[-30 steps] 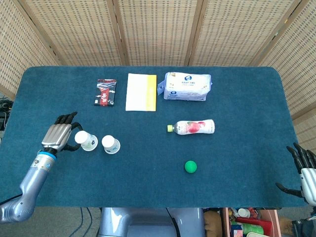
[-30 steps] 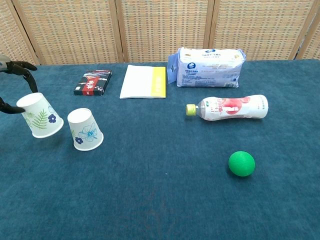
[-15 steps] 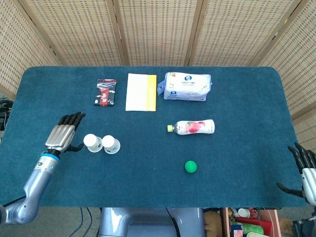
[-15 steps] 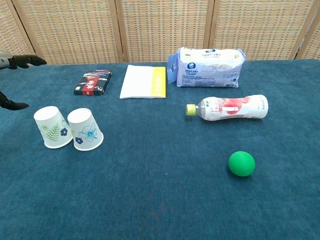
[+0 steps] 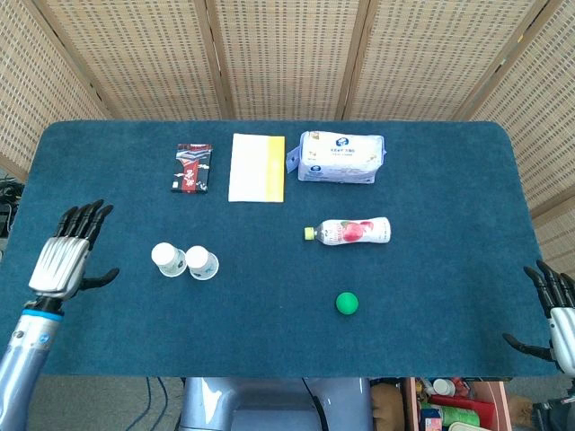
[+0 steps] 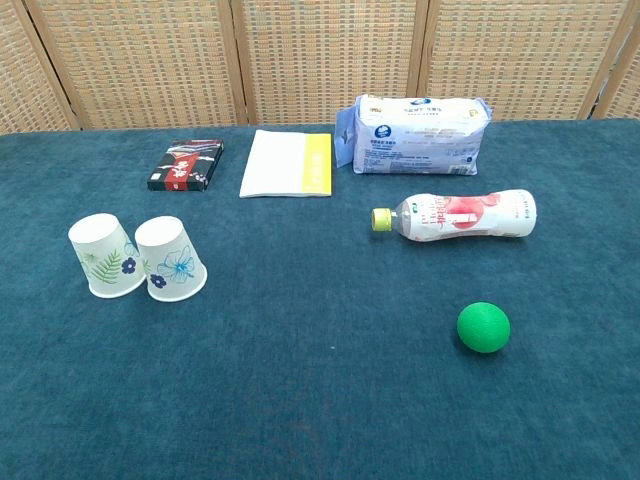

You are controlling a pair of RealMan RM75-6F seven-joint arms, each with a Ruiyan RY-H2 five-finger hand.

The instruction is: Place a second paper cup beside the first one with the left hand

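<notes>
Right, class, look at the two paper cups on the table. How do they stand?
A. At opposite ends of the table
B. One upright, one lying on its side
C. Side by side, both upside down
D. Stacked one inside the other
C: the leaf cup and the flower cup sit next to each other, wide rims down on the table, with the left hand well clear of them.

My left hand (image 5: 63,258) has a ribbed silver back, black fingers, a blue wrist ring and a grey metal forearm. My right hand (image 5: 555,311) looks alike.
</notes>
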